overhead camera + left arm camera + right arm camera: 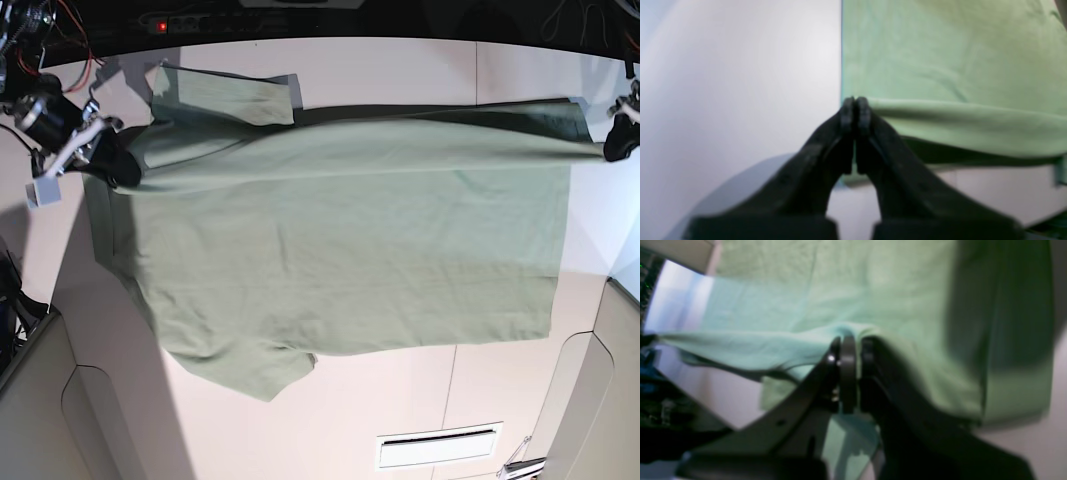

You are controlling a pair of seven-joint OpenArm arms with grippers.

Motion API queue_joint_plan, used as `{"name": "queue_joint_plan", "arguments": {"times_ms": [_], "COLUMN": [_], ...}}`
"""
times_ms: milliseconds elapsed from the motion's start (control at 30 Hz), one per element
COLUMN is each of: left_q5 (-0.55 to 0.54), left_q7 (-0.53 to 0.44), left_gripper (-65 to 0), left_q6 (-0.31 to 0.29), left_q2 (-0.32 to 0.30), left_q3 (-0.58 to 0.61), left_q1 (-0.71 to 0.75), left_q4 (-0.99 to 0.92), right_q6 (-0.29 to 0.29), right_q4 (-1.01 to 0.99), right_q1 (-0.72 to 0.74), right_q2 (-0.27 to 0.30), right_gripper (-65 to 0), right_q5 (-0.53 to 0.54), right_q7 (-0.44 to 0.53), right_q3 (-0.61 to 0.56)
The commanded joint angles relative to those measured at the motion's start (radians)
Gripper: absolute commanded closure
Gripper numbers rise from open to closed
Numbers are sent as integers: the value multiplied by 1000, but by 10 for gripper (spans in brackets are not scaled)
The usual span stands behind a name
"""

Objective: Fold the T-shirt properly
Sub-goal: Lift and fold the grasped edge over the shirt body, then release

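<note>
**Sage-green shirt stretched between two arms above pale table**

Pale sage-green cotton fills most of the base view: the large short-sleeved T-shirt (340, 240) lies spread across the white table (400, 400), its length running from one side of the view to the other. One short sleeve (225, 95) lies flat near the far edge, another (245, 372) points toward the near edge. The shirt's far long edge is raised off the surface and pulled taut in a line between the two arms, casting a dark band of shadow beneath it.

At the left of the base view, the right gripper (118, 160) pinches the cloth at one end of that raised edge. Its wrist camera shows the black jaws pressed together with a ridge of green fabric (853, 331) caught between them, the shirt draping away on both sides.

At the right of the base view, the left gripper (622, 142) holds the opposite corner. Seen from its wrist camera, the left gripper's (855, 111) two black fingers meet tip to tip at the shirt's corner (873, 103), a rolled fold of cloth running off from the tips, with bare white tabletop (740, 83) beside it.

A dark strip of cables and electronics (240, 20) runs beyond the table's far edge.
</note>
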Motion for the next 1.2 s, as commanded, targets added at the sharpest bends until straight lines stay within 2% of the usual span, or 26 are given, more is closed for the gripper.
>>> {"name": "queue_joint_plan", "arguments": {"times_ms": [0, 100, 233, 367, 600, 633, 667, 733, 767, 800, 833, 933, 1067, 1167], "left_q5": [21, 125, 187, 219, 221, 222, 221, 216, 213, 209, 209, 189, 146, 126], "left_q7": [-37, -88, -105, -142, -142, -141, -142, -142, -145, -146, -146, -134, -129, -121], "left_gripper": [0, 0, 0, 0, 0, -14, -97, -225, -252, -256, -256, -256, -256, -256], "left_q6": [2, 31, 39, 40, 49, 49, 50, 50, 50, 50, 50, 51, 50, 50], "left_q2": [-22, -25, -39, -50, -55, -59, -64, -84, -98, -115, -131, -171, -196, -206], "left_q3": [8, 57, 122, 160, 161, 161, 161, 161, 161, 160, 156, 125, 54, 18], "left_q1": [-16, -53, -86, -125, -156, -156, -156, -157, -157, -156, -157, -156, -156, -156], "left_q4": [12, -3, -62, -122, -134, -134, -134, -134, -132, -130, -127, -105, -77, -62], "right_q6": [-6, -29, -31, -30, -30, -30, -29, -29, -29, -29, -29, -26, -25, -25], "right_q4": [10, -9, -55, -114, -208, -208, -208, -206, -204, -203, -200, -167, -101, -68], "right_q1": [28, 73, 120, 143, 146, 148, 152, 166, 174, 184, 192, 199, 196, 157], "right_q2": [15, 15, 15, 16, 16, 16, 17, 24, 33, 40, 51, 82, 92, 93], "right_gripper": [0, 0, 0, 0, 0, 0, -12, -204, -270, -303, -306, -305, -303, -303], "right_q5": [-24, -126, -144, -152, -151, -150, -147, -132, -126, -119, -111, -62, 3, 46], "right_q7": [50, 104, 109, 110, 136, 136, 136, 135, 135, 134, 130, 58, -153, -237], "right_q3": [-8, -32, -34, -34, -34, -34, -34, -34, -34, -34, -34, -23, 26, 71]}}
